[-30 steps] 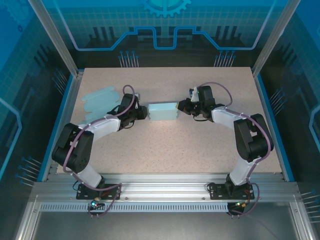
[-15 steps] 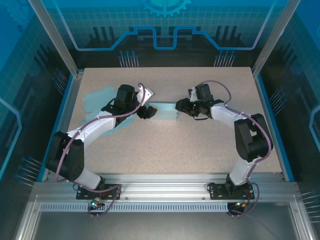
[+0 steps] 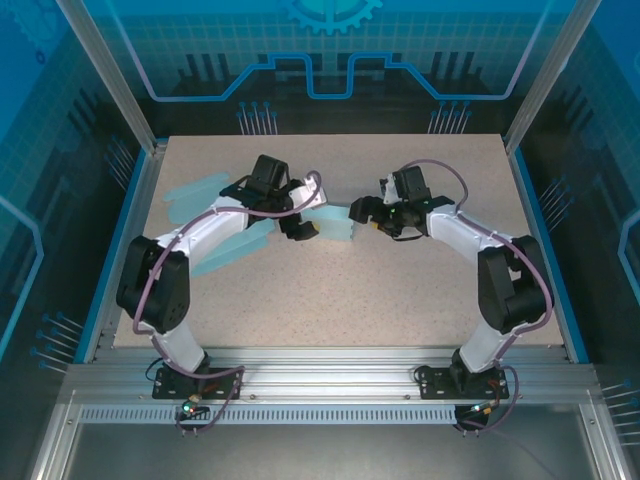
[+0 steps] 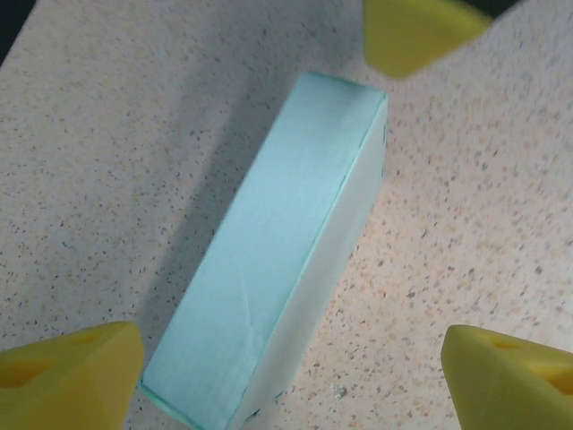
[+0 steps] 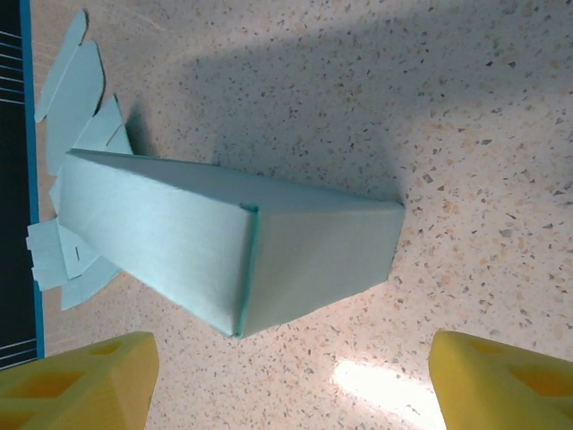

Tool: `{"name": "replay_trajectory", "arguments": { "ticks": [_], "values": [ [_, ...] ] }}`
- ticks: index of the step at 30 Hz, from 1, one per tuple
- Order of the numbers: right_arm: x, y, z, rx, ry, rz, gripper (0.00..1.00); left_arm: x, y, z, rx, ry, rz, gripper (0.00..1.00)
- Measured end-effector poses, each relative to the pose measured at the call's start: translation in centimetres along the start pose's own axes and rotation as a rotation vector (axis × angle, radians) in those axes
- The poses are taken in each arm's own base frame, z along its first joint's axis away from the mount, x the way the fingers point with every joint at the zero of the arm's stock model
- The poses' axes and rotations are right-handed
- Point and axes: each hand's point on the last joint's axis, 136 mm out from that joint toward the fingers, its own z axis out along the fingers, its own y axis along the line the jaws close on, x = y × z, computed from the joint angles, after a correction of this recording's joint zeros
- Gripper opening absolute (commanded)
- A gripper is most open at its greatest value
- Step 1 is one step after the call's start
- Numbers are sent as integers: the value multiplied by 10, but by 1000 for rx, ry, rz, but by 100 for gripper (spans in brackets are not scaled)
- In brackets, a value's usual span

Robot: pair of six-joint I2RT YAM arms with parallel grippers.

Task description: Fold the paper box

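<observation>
Box position: the paper box (image 3: 337, 222) lies on the speckled surface (image 3: 400, 290), in the middle of its far half, between the two hands. It is assembled and closed into a long pale-blue block.

Orientation, top view: the long axis runs roughly left to right, with one end toward each hand. The left hand (image 3: 300, 228) is at its left end and the right hand (image 3: 364, 214) is at its right end. The arms partly cover the box here, so we cannot read its exact tilt.

Left wrist view: the box (image 4: 277, 269) lies on a long side, its axis running diagonally from lower left to upper right. We see the broad top panel and one narrower, paler side wall. The left hand (image 4: 286, 385) has its yellow fingers (image 4: 72, 376) spread wide and grips nothing. The lower-left finger is just beside the near corner; we cannot tell whether it touches. A separate yellow tip (image 4: 421, 31) is visible beyond the far end.

Right wrist view: the box (image 5: 224, 251) is seen end-on. One closed end panel faces the camera and the body recedes to the upper left. The right hand (image 5: 291, 381) is spread wide, clear of the box.

The overhead and right wrist views also show flat blue blanks (image 3: 200, 190), unfolded, near the surface's left edge.
</observation>
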Motion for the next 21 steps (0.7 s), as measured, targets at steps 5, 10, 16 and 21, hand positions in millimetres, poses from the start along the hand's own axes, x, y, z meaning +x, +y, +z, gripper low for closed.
{"name": "replay_trajectory", "arguments": {
  "ticks": [5, 10, 16, 21],
  "values": [
    [-1, 2, -10, 12, -15, -4, 91, 10, 6, 22, -6, 71, 85, 88],
    [-4, 8, -30, 35, -56, -19, 98, 12, 22, 34, -32, 106, 146, 84],
    [-6, 12, -69, 79, -144, -34, 100, 13, 30, 48, -38, 142, 197, 68],
    [1, 0, -106, 149, -219, -26, 100, 13, 25, 58, -49, 166, 241, 48]
  ]
}}
